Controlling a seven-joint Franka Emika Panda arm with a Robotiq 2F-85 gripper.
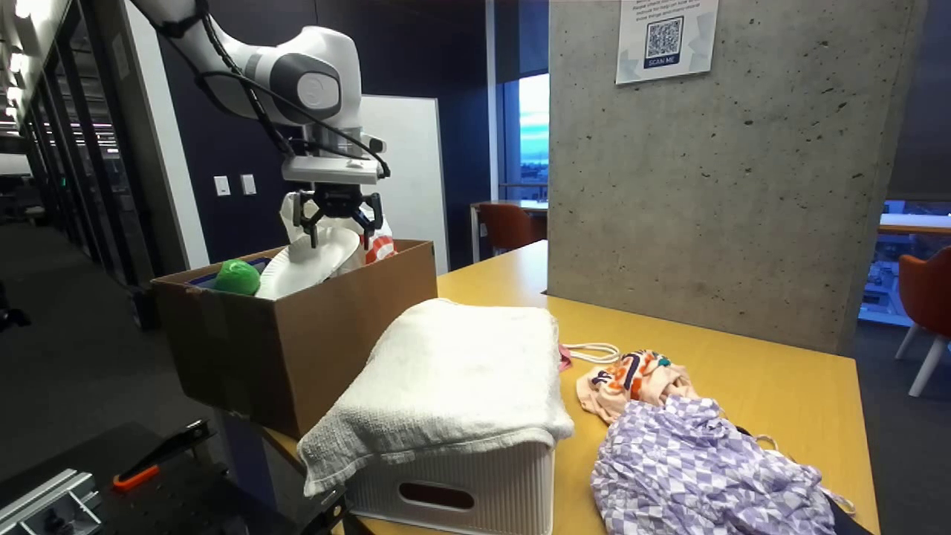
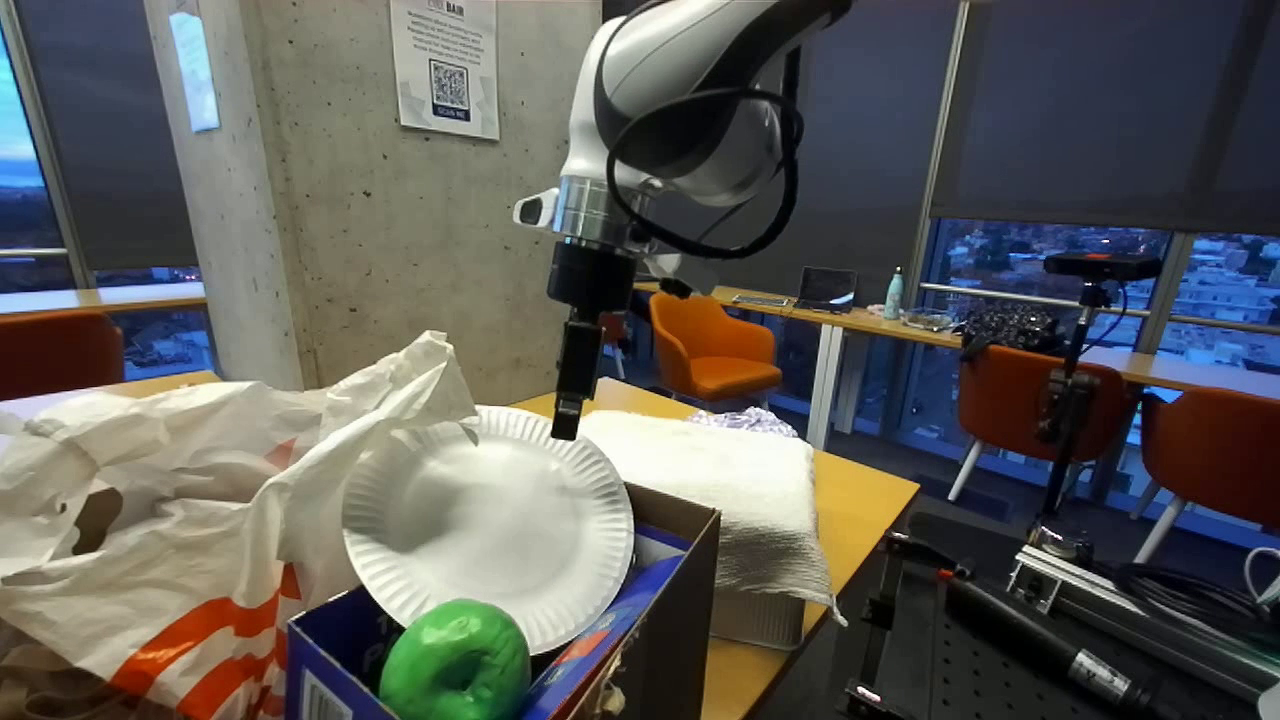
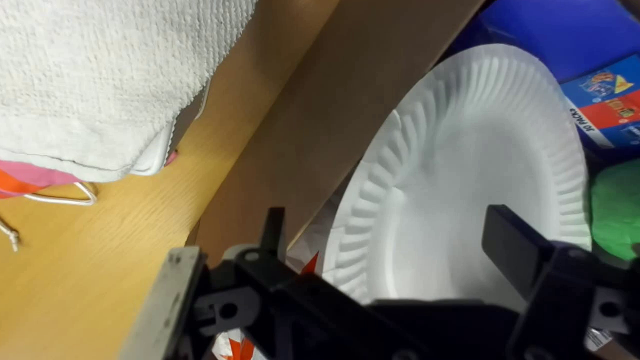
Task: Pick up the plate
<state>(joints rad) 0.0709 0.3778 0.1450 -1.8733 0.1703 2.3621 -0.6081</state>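
The plate is a round white paper plate with a fluted rim, leaning tilted in the cardboard box; it shows in both exterior views (image 1: 304, 266) (image 2: 490, 520) and large in the wrist view (image 3: 465, 165). No coloured marks are visible on it. My gripper (image 1: 340, 239) points down at the plate's upper rim, also in an exterior view (image 2: 566, 425). In the wrist view my gripper (image 3: 387, 220) is open, with one finger over the plate's face and one outside its edge. The plate's rim lies between the fingers; I cannot tell whether they touch it.
The cardboard box (image 1: 356, 327) also holds a green ball (image 2: 455, 660), blue packages (image 3: 607, 107) and a white-orange plastic bag (image 2: 200, 520). A white cloth (image 1: 475, 364) covers a ribbed bin (image 1: 513, 490) beside it. Checked purple fabric (image 1: 691, 468) and peach fabric (image 1: 631, 383) lie on the table.
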